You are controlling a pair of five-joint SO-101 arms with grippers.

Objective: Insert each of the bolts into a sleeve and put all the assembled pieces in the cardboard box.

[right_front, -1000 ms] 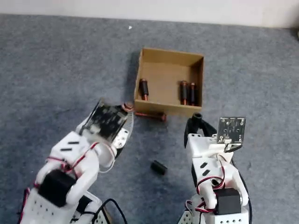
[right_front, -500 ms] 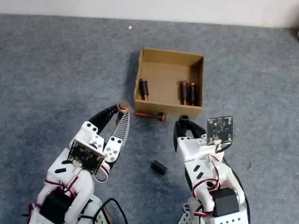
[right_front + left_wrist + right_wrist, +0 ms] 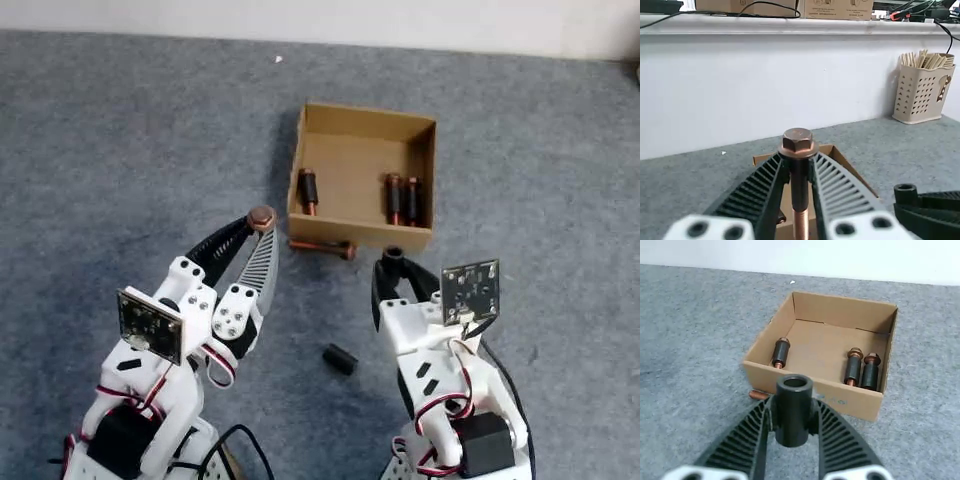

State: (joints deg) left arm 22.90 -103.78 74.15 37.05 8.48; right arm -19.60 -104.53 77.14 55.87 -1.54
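My left gripper (image 3: 798, 170) is shut on a copper bolt (image 3: 799, 165), held head-up; from above the bolt head (image 3: 261, 217) sits just left of the cardboard box (image 3: 362, 232). My right gripper (image 3: 792, 412) is shut on a black sleeve (image 3: 793, 407) with its bore facing up, seen from above as the sleeve (image 3: 393, 256) near the box's front wall. Three assembled pieces (image 3: 780, 353) (image 3: 853, 366) (image 3: 870, 371) lie inside the box (image 3: 812, 382). A second bolt (image 3: 322, 246) lies on the carpet against the box front. A loose black sleeve (image 3: 340, 358) rests between the arms.
Grey carpet covers the whole surface, with open floor to the left and right of the box. A white wall runs along the far edge. A beige holder of sticks (image 3: 922, 92) stands by the wall in the left wrist view.
The left arm has swung its wrist up, tipping the held bolt upright and drawing it slightly back. The right arm shifted a little left and nearer, sleeve still held.
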